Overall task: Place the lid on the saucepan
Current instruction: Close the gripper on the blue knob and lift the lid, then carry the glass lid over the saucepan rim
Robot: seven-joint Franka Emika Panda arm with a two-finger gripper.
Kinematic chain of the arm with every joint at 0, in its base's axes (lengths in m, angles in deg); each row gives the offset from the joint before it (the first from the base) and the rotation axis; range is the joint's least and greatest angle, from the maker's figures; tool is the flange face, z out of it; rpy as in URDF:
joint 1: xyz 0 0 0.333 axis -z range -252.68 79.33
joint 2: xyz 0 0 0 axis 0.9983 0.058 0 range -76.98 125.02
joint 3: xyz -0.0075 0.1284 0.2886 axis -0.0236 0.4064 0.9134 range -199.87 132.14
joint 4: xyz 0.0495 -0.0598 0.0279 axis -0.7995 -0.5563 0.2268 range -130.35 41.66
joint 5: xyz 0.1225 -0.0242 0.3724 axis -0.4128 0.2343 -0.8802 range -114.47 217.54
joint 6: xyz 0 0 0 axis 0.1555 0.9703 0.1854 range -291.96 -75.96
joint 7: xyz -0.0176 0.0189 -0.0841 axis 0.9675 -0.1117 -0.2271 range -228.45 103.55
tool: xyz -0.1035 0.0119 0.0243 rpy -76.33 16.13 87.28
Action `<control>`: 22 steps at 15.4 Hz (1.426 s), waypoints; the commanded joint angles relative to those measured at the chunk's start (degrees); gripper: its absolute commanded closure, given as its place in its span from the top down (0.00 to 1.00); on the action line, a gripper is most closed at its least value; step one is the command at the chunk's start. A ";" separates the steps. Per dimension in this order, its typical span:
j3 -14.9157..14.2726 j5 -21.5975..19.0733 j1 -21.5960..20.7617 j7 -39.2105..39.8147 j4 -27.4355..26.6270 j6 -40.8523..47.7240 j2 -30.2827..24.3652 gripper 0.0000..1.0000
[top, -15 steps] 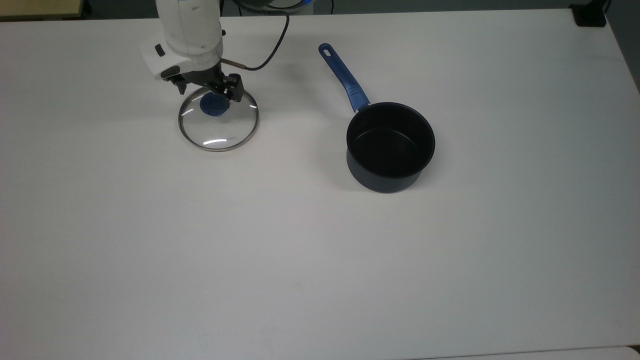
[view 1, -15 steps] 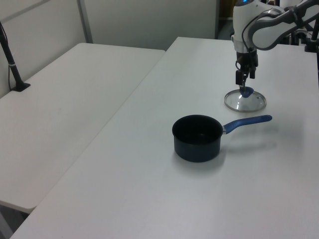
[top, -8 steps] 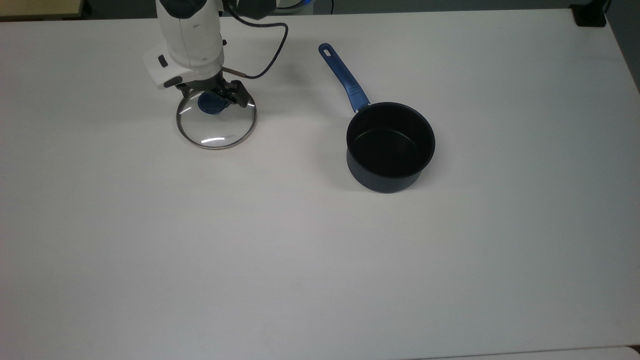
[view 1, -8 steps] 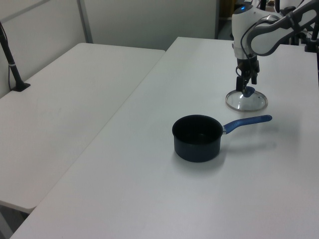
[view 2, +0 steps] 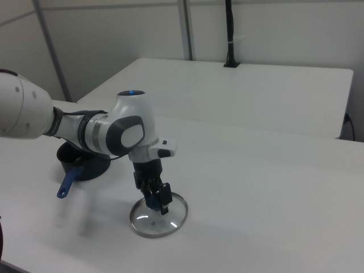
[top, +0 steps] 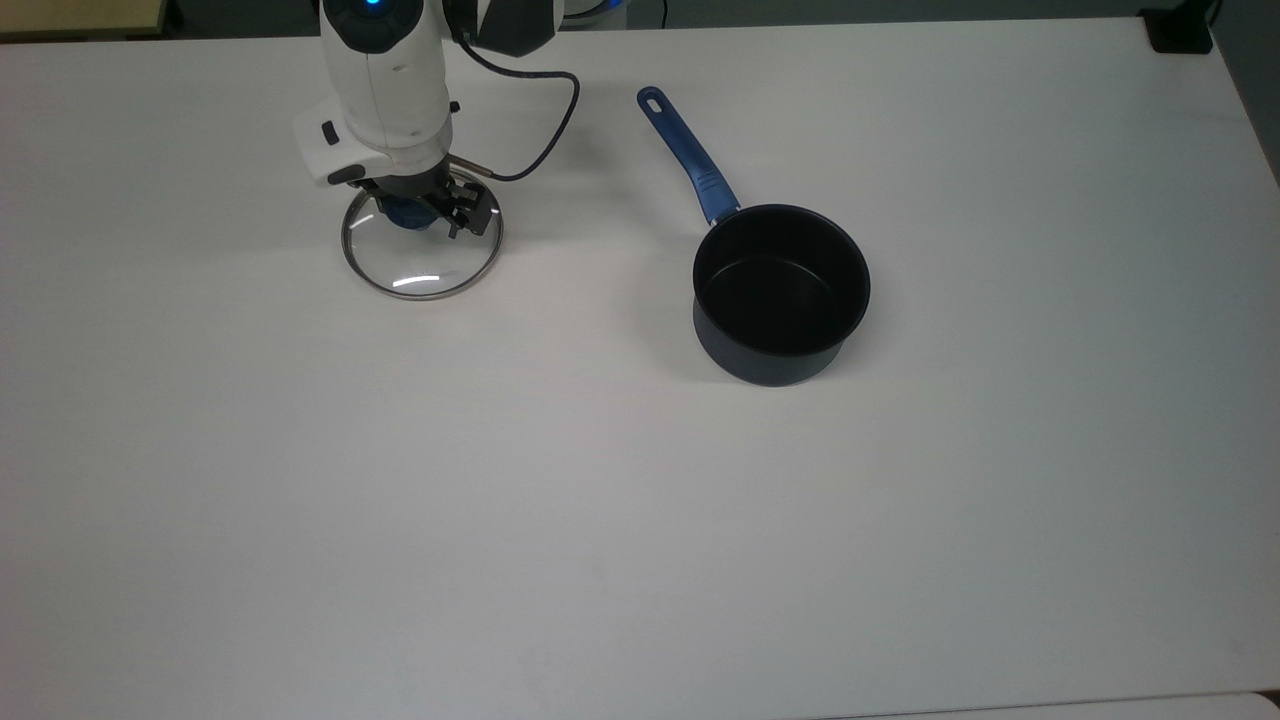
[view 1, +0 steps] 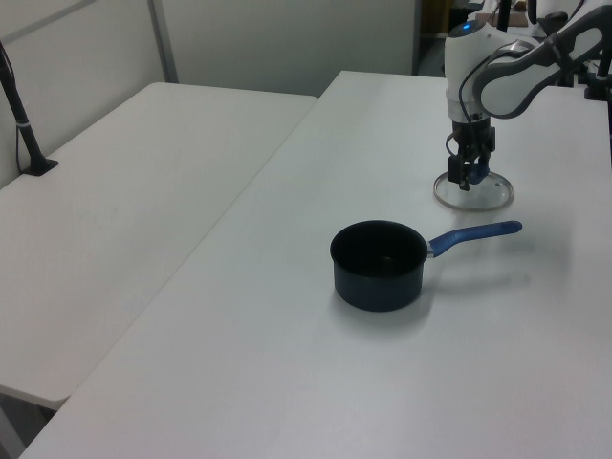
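Lid (top: 421, 260): upper left of the top view, flat on the white table (top: 600, 500).
Gripper (top: 420, 212): fingers straddling the lid's blue knob (top: 405, 212); cannot tell whether they clench it.
Saucepan (top: 780, 292): upper centre-right, well apart, uncovered.

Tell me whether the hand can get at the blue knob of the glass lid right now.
Probably yes: the hand is down at the blue knob of the round clear glass lid, and nothing else on the white table stands near it.
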 commanded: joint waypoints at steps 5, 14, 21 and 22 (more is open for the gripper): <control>2.36 -1.82 -3.04 -1.68 8.30 8.68 -2.65 0.53; 4.22 -8.25 -18.85 -13.87 28.01 14.69 2.97 0.53; 4.22 -7.37 -28.45 -23.74 32.94 14.60 11.14 0.53; 4.22 -7.28 -29.24 -24.00 33.04 14.51 11.68 0.53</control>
